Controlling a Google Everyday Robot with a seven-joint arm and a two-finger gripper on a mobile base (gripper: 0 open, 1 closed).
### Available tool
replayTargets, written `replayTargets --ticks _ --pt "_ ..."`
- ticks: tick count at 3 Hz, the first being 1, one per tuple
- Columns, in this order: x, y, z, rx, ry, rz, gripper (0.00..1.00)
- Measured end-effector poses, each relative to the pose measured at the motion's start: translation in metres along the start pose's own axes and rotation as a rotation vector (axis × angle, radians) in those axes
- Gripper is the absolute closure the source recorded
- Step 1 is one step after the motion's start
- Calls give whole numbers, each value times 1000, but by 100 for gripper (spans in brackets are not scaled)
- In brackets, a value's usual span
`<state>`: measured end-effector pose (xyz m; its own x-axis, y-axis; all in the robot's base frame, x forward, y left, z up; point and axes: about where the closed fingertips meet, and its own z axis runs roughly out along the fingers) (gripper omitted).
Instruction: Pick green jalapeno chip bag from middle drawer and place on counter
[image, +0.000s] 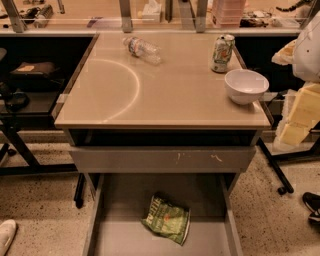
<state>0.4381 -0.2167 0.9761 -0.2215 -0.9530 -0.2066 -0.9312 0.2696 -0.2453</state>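
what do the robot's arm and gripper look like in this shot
Only a little shows, at the right edge of the camera view. The arm is a smooth, rounded white shell. Below it, the gripper appears as pale yellow, blocky, stepped pieces, partly cut off by the frame. No cables, labels or markings can be made out on either.

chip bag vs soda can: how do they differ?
Place: the green jalapeno chip bag lies in the open middle drawer; the soda can is on the counter. Pose: the bag lies flat, the can stands upright. Shape: the bag is crumpled, the can a smooth cylinder. Both are green with white. The end effector is partly in view at the right edge.
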Motion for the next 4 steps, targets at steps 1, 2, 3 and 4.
replayTargets --ticks 1,2,3,4 --pt "0 2 4 -2 -6 5 0" --pt "3 10 20 -20 -19 8 0" --pt "13 38 72 -67 -59 2 0" --pt "25 67 132 -118 -79 -16 0"
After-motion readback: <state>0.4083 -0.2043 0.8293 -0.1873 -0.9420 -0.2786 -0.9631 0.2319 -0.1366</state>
